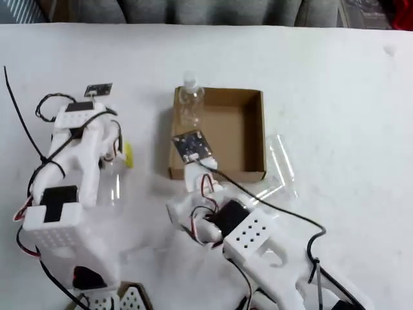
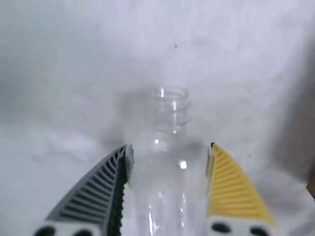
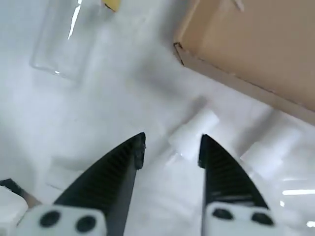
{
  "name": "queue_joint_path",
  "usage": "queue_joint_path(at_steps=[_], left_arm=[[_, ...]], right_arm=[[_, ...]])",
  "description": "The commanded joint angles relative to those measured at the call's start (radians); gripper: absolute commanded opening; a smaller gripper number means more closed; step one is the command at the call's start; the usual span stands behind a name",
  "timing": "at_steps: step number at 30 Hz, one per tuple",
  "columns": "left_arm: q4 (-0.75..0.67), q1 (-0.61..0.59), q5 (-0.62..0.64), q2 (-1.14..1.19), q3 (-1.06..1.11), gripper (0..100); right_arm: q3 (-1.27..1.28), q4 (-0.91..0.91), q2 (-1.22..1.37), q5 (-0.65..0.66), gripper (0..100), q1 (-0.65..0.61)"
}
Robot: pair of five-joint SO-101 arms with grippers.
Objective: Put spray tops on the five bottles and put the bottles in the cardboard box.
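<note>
**A:** Item one, the left gripper (image 2: 170,147)?

**B:** It is clamping its grey and yellow jaws against the sides of an uncapped bottle (image 2: 172,110). The bottle is lying on the table (image 1: 335,77), left of the cardboard box (image 1: 219,92). Its open neck is pointing away from the wrist, probably so that a top can be brought to it.

**A:** Item two, the right gripper (image 3: 172,140)?

**B:** Its black jaws are standing apart and straddling a white spray top (image 3: 189,135), which is lying on the table just outside the box wall. Nothing is being gripped yet. I judge it is lining up to pick that top.

**A:** Item three, finished stock?

**B:** One capped bottle (image 1: 191,103) is standing in the box's far left corner.

**A:** Item four, pending?

**B:** Spare bottles (image 1: 284,161) are lying beside the box's right wall and waiting for tops.
</note>
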Motion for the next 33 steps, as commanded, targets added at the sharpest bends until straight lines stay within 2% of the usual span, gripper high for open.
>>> queue_joint_path(at_steps=[1, 5, 11, 15, 33], left_arm=[[-0.037, -0.018, 0.008, 0.002, -0.04, 2], [-0.037, -0.018, 0.008, 0.002, -0.043, 2], [-0.037, -0.018, 0.008, 0.004, -0.043, 2], [-0.037, -0.018, 0.008, 0.004, -0.043, 2], [-0.037, -0.018, 0.006, 0.004, -0.04, 2]], right_arm=[[-0.008, -0.021, -0.008, -0.041, 15.3, -0.007], [-0.011, -0.073, 0.053, -0.044, 9.8, 0.015], [-0.081, -0.074, 0.242, -0.126, 12.5, 0.035], [-0.115, -0.036, 0.26, -0.129, 13.9, 0.035], [-0.121, -0.111, 0.343, -0.153, 14.1, 0.058]])
